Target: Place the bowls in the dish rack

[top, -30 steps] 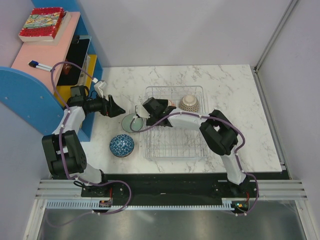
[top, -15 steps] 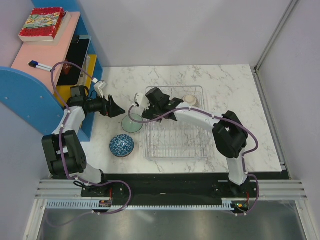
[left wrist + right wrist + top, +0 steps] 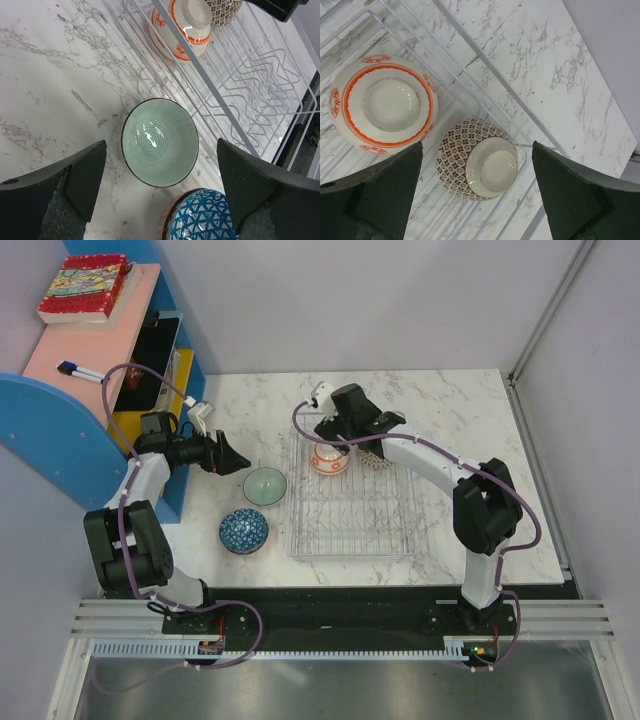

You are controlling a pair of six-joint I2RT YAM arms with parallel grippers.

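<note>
Green bowl and blue bowl sit just left of the dish rack; two upturned bowls rest at its far end. Left gripper and right gripper both gape empty. A shallow pinch on the green rim could slip, knocking it against the rack

White links, black joints, looping purple cables.
</note>
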